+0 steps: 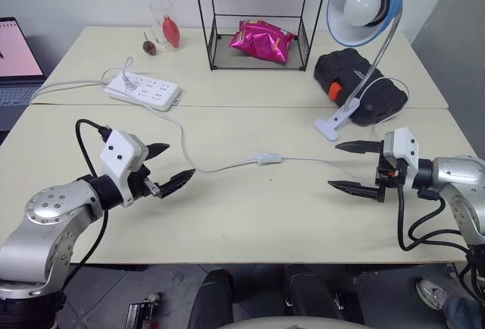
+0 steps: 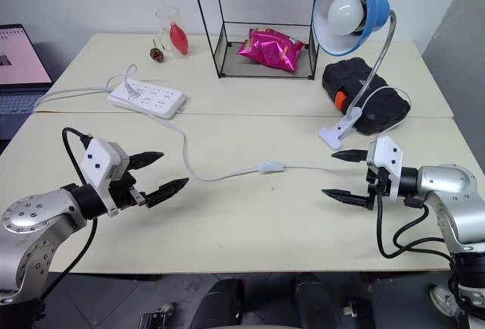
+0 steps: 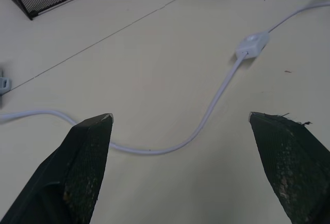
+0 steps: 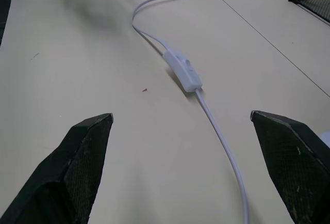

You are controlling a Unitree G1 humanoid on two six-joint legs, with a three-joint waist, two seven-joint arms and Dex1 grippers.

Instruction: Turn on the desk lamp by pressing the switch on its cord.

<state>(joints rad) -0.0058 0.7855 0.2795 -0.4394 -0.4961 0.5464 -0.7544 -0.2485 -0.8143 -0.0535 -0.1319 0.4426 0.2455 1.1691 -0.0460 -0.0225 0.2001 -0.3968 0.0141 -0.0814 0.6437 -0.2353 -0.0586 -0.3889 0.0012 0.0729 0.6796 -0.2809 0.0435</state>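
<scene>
Left eye view looks down on a pale bench (image 1: 250, 223) with the switch (image 1: 270, 158) lying flat near its middle, between the two arms and touched by neither. The cord (image 1: 227, 165) runs from the switch toward the left pincer (image 1: 165, 164), curves up to a white power strip (image 1: 142, 91) at the back left, and on the other side trails thinly toward the right pincer (image 1: 356, 167).

Both pincers hover well above the bench, spread wide with nothing between their black fingers; each points inward at the switch from its own side. In the left wrist view the switch (image 3: 252, 45) sits ahead of the open fingers (image 3: 87, 167), the cord curving between them. In the right wrist view the switch (image 4: 183, 70) lies ahead as well, its wire passing between the fingertips.

At the back right the desk lamp (image 1: 362, 4) stands with its blue shade facing forward, its bulb unlit, its gooseneck coming down to the white clip base (image 1: 331, 125) beside a black case (image 1: 361, 85). A wire rack (image 1: 258, 18) holds a pink snack bag (image 1: 261, 40).
</scene>
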